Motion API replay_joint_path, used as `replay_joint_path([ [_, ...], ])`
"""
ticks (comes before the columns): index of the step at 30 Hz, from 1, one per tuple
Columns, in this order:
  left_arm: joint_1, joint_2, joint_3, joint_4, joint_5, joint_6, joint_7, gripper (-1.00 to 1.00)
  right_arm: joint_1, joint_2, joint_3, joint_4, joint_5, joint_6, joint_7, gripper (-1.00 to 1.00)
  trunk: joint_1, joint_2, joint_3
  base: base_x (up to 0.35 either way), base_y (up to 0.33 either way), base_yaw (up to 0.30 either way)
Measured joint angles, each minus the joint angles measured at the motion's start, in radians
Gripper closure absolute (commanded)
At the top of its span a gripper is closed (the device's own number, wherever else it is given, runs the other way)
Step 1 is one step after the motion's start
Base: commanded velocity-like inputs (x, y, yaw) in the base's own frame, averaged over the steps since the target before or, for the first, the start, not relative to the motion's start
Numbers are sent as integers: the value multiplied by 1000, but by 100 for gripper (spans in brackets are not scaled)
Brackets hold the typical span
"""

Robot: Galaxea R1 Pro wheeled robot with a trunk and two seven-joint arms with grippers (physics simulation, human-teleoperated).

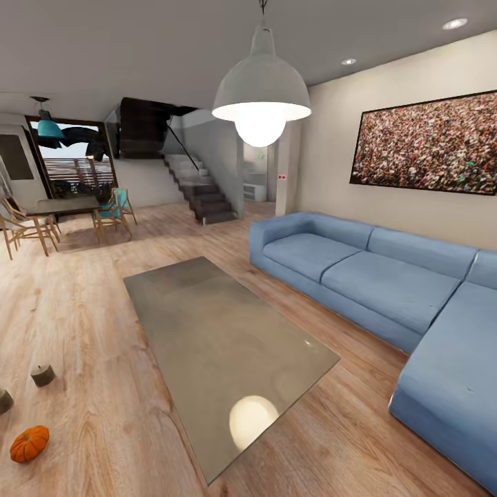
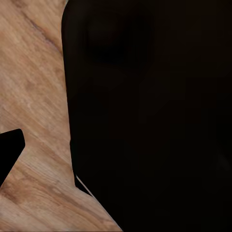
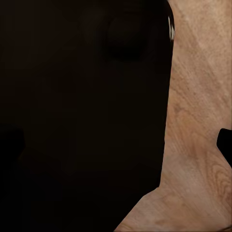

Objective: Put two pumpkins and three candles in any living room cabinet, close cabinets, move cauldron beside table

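Orange ribbed pumpkin [image 1: 29, 443] and two squat grey-brown candles [image 1: 42, 375] lie on the wooden floor [image 1: 83, 310], left of the glossy grey-brown table [image 1: 221, 345]; driving closer risks nudging them. Either claw's opening: cannot tell.

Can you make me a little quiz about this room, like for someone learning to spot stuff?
1. True or false: the pumpkin sits on the coffee table.
2. How many candles can you see in the head view?
A) none B) two C) five
3. Fill in the gap: the big blue sofa stands against the wall under a wide ____.

Key
1. False. It lies on the wooden floor, beside the table.
2. B. One candle stands on the floor, and a second candle is cut off by the picture's edge.
3. Picture, a framed one of a huge crowd.
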Motion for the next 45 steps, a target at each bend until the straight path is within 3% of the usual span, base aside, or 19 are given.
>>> replay_joint_path([
  [7,4,13,0,-12,1,-8,-3,-100,-5,1,0,1,0,3,-4,-100,0,0,0,0,0,0],
  [27,1,17,2,-30,3,-14,-6,-100,-9,1,-2,1,-4,-105,8,-100,0,0,0,-4,0,0],
  [45,2,18,6,-33,4,-27,-6,-100,-9,6,1,7,7,-124,8,-100,1,0,0,-266,56,206],
])
